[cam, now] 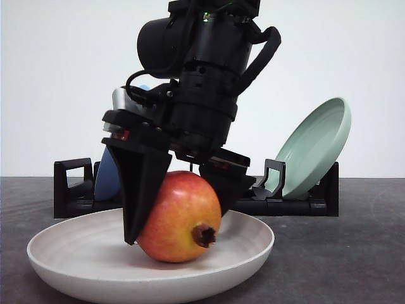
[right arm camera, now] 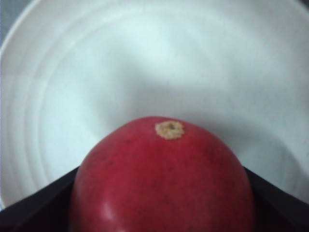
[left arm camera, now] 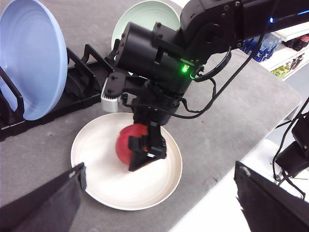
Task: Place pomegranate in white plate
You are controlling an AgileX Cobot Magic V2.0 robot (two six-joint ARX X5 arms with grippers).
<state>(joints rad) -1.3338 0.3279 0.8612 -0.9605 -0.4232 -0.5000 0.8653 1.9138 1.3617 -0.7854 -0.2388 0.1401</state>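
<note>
Your right gripper (cam: 174,209) straddles the pomegranate (cam: 180,218), resting in the white plate (cam: 69,253), crown at four o'clock.

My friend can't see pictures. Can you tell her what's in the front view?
A black right gripper straddles a red-and-yellow pomegranate resting in a white plate. Behind, a black rack holds a pale green plate and a blue plate.
</note>
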